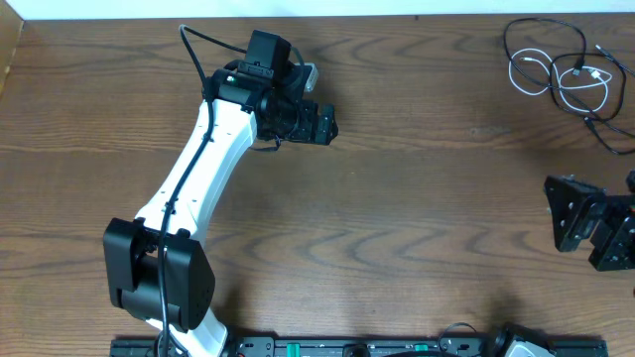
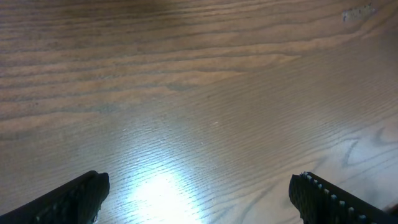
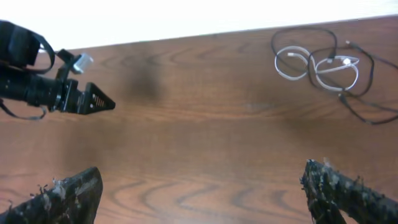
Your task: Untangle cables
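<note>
Cables (image 1: 561, 69) heaped by the table (image 1: 417, 208) edge — left claw (image 2: 198, 190), right claw (image 3: 200, 183) gape.

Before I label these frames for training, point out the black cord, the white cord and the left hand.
black cord (image 1: 545, 20), overhead view, top of its big loop.
white cord (image 3: 345, 61), right wrist view, bright spot on its right loop.
left hand (image 1: 329, 124), overhead view, between its open fingertips.

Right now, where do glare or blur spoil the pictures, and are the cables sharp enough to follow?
Left wrist view: a bright glare patch on the table, grain soft. Right wrist view: washed-out white band on top, own fingers blurred, yet the white cable and black cable read clearly. Overhead view: even light, no glare.
</note>
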Controlling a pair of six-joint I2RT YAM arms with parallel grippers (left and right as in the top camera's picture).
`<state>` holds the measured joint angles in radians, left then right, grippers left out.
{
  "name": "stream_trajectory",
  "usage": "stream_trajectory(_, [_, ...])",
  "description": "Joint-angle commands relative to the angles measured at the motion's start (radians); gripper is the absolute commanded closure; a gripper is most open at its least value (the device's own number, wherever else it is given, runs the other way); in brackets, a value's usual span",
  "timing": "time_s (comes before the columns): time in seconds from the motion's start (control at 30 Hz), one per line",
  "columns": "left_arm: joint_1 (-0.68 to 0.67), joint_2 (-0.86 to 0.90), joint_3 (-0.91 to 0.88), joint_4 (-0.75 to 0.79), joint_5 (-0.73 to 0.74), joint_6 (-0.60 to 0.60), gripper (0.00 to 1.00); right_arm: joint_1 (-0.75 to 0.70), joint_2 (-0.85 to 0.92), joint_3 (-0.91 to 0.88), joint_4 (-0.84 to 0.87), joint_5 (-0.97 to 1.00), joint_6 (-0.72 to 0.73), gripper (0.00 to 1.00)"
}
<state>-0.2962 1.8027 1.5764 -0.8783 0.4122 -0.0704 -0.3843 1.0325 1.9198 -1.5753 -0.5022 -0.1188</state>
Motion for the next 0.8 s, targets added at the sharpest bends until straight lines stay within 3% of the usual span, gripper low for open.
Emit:
stream_trajectory(0.0, [0.003, -0.026, -0.006, 0.000, -0.006, 0.018, 0.02, 0.010, -0.010, -0.085, 0.014, -0.004, -0.013, 0.01])
stream_trajectory(0.13, [0.003, -0.026, -0.006, 0.000, -0.006, 0.017, 0.02, 0.061, -0.108, -0.305, 0.203, -0.004, -0.013, 0.01])
stream_trajectory(0.57, [0.003, -0.026, -0.006, 0.000, -0.006, 0.018, 0.02, 0.370, -0.692, -1.344, 1.210, 0.295, -0.013, 0.01])
stream_trajectory(0.77, [0.003, -0.026, -0.006, 0.000, -0.006, 0.018, 0.02, 0.374, -0.879, -1.667, 1.467, 0.309, -0.013, 0.01])
